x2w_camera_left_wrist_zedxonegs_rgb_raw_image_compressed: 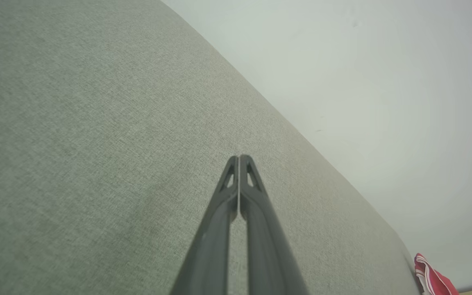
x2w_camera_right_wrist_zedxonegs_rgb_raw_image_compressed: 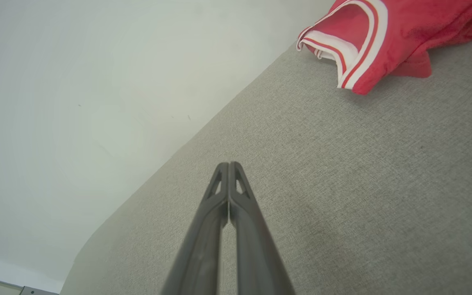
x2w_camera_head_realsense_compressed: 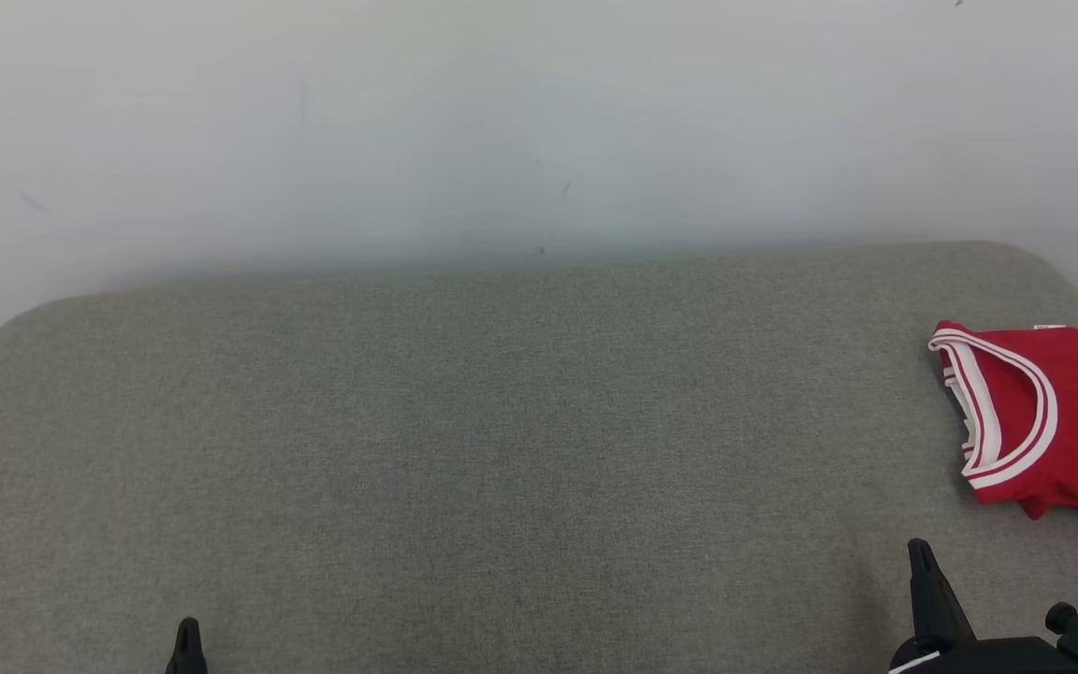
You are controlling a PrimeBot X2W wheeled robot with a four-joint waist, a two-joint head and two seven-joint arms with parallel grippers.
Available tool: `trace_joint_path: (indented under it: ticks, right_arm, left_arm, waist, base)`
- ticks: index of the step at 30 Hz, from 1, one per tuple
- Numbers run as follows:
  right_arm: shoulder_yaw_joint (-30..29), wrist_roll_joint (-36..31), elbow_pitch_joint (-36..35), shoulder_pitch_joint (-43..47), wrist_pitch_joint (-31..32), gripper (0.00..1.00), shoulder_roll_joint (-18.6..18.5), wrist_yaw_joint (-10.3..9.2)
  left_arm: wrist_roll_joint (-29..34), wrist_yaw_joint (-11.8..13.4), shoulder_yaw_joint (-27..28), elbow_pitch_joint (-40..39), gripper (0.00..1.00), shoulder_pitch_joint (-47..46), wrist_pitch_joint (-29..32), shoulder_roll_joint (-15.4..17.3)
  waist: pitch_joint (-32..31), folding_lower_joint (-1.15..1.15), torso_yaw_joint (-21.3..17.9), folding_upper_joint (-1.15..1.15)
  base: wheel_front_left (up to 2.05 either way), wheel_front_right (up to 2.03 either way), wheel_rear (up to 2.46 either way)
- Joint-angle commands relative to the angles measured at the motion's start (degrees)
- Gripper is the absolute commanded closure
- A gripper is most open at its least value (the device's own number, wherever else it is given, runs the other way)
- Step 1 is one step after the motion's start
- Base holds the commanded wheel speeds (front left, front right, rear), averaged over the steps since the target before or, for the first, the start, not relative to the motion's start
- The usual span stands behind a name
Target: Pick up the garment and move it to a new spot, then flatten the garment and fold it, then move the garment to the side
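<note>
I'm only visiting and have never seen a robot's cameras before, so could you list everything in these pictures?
garment: one, red with white trim, at the padded surface's right end, cut off by the head view's edge
padded surface: one, grey-green fabric, across the foreground
wall: one, white, behind the surface
left gripper: one, dark, shut, lower left, holding nothing
right gripper: one, dark, shut, lower right, near the garment but apart from it

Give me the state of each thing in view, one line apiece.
garment: looks folded, lying at the right end of the grey cushion, not held.
left gripper: shut, empty, above bare cushion.
right gripper: shut, empty, apart from the garment.
</note>
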Motion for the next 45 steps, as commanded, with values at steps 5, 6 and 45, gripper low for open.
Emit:
trace_joint_path:
  ticks: [5, 6, 45]
  right_arm:
    - [-0.7, 5.4, -1.1, -1.8, 1.3, 1.00, 0.1, -0.04]
    - [-0.8, 6.8, -1.2, -2.0, 1.7, 1.00, 0.2, -0.04]
    - [-3.1, 29.9, -2.7, -4.2, 7.6, 1.00, 1.2, -0.08]
  left_arm:
    - [-5.1, -0.3, 0.1, -0.7, 1.00, -2.2, 1.2, 0.3]
    - [-6.6, -0.4, 0.1, -0.6, 1.00, -2.4, 1.6, 0.3]
    - [-29.2, -1.4, 0.2, -0.3, 1.00, -6.7, 7.6, 0.4]
  waist:
    - [0.2, 0.00, 0.1, 0.00]
    - [0.2, 0.00, 0.2, 0.00]
    - [1.4, 0.00, 1.1, 0.00]
  base:
    - [0.00, 0.00, 0.00]
    - [0.00, 0.00, 0.00]
    - [0.00, 0.00, 0.00]
